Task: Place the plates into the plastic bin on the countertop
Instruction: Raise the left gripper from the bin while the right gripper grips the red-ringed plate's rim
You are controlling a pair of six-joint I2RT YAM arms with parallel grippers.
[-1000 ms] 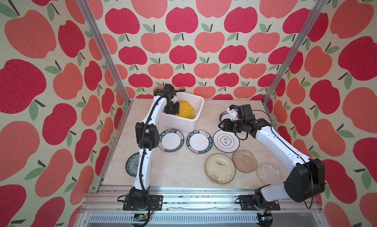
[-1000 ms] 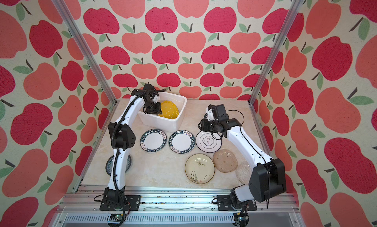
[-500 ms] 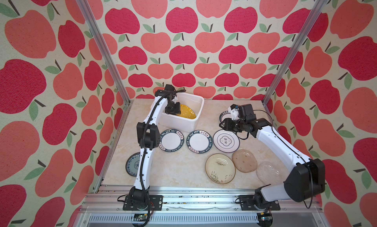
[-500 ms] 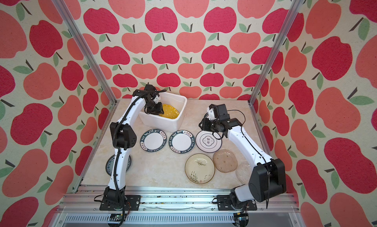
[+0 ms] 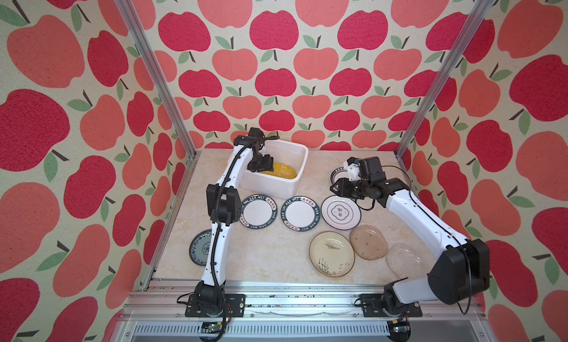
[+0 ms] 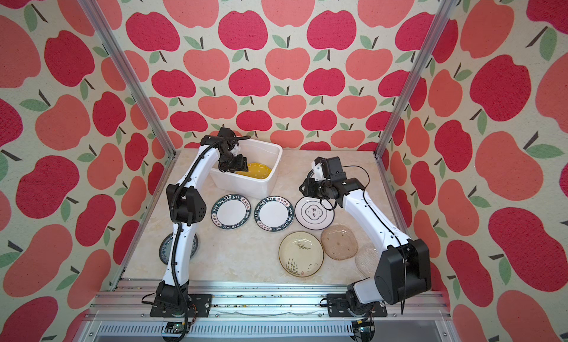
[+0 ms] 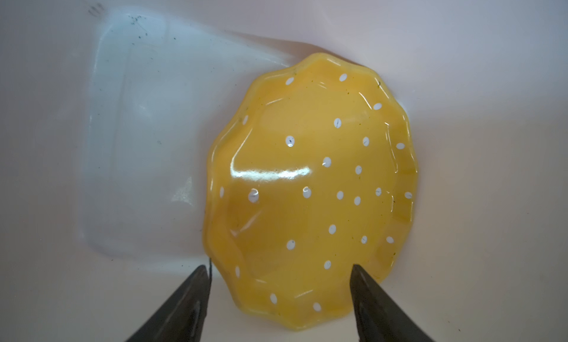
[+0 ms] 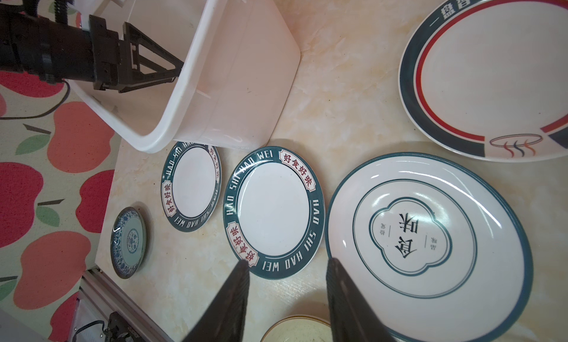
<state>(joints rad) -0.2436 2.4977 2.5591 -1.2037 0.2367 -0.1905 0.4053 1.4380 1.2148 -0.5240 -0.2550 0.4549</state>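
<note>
A yellow dotted scalloped plate (image 7: 307,186) lies inside the white plastic bin (image 5: 289,186) at the back of the countertop (image 5: 270,257). My left gripper (image 7: 278,266) is down in the bin, open, its fingers spread wide over the plate's near edge and not gripping it. My right gripper (image 8: 288,261) hangs open and empty over the countertop. It is between a green lettered-rim plate (image 8: 273,211) and a white plate with a clover motif (image 8: 427,242). In both top views the yellow plate (image 6: 255,170) shows past the left gripper (image 5: 265,166).
On the countertop lie a second lettered plate (image 5: 258,212), a cream reed plate (image 5: 331,253), an amber glass plate (image 5: 368,242), a clear glass plate (image 5: 404,260) and a blue-patterned plate (image 5: 199,248). A red-and-dark-rimmed plate (image 8: 491,73) sits behind my right arm.
My left gripper has opened and let go of the yellow plate, which has dropped from a steep tilt to lie lower in the bin. The right arm has hardly moved.
</note>
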